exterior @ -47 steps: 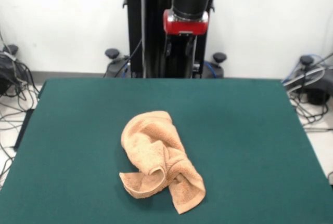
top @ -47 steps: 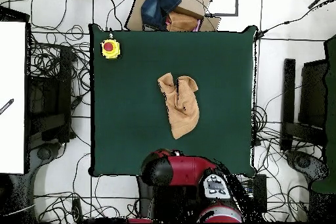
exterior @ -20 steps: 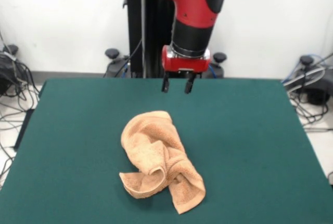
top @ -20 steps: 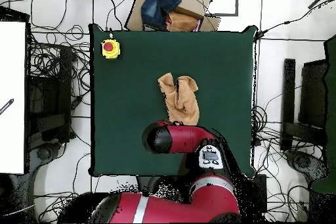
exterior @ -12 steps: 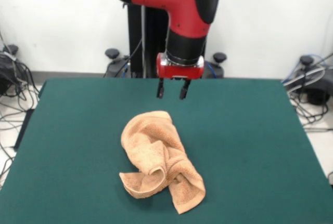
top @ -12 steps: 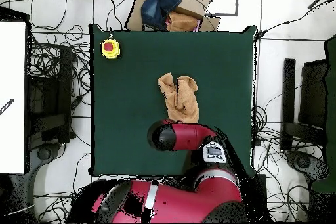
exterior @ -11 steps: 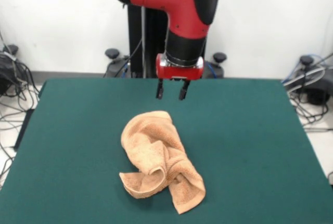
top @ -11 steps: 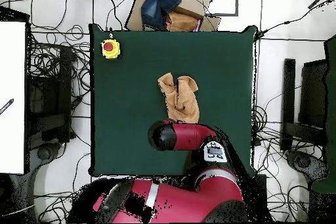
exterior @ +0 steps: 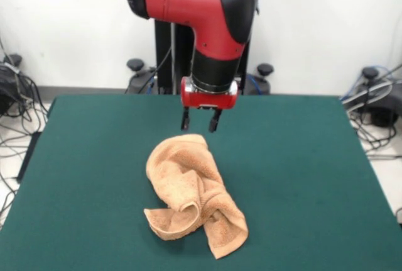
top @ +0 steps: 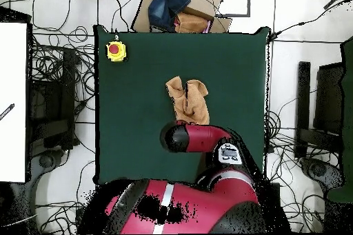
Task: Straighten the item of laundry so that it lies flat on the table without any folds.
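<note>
On the table [exterior: 301, 158], near its middle, the towel [exterior: 191, 192] lies crumpled and twisted, folds bunched at the near end. Gripper [exterior: 199, 121] hangs just above the towel's far edge, not touching it, fingers pointing down with a clear gap between them, holding nothing. Overhead, arm [top: 196, 138] covers the towel's [top: 189, 100] end nearest the robot; yellow box with red button [top: 116, 50] sits at a table [top: 234, 74] corner, well apart.

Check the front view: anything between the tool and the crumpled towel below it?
Nothing. The open tool hangs just above the towel's far edge, with only bare green table behind the gap, as the front view shows.
</note>
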`<state>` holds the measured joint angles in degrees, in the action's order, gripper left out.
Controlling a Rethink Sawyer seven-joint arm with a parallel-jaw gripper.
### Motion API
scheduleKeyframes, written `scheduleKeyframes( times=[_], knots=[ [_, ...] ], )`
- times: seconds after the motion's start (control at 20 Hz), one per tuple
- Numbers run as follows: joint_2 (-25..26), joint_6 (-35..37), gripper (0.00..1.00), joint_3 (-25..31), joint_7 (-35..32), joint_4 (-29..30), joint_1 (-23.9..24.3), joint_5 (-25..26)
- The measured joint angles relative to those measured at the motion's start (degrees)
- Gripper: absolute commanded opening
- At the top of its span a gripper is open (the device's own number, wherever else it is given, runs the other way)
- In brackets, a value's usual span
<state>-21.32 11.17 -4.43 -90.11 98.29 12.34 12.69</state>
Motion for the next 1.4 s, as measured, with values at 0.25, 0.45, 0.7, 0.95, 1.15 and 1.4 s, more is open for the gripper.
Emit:
scheduleKeyframes(
  times=[0.25,0.45,0.7,0.95,1.15,1.4],
  knots=[
    [0.98,0.01,1.0,0.01,0.0,-2.07,0.0,0.01],
    [1.41,0.51,1.0,0.01,0.0,-3.98,0.0,0.02],
    [3.14,4.49,1.0,0.07,0.0,-9.51,-0.01,0.02],
    [5.24,8.87,1.0,0.23,0.0,-15.12,0.01,0.01],
    [6.97,12.07,1.0,0.55,0.0,-20.04,0.09,-0.07],
    [6.9,12.13,1.0,0.96,0.0,-20.28,0.67,-0.07]
  ],
)
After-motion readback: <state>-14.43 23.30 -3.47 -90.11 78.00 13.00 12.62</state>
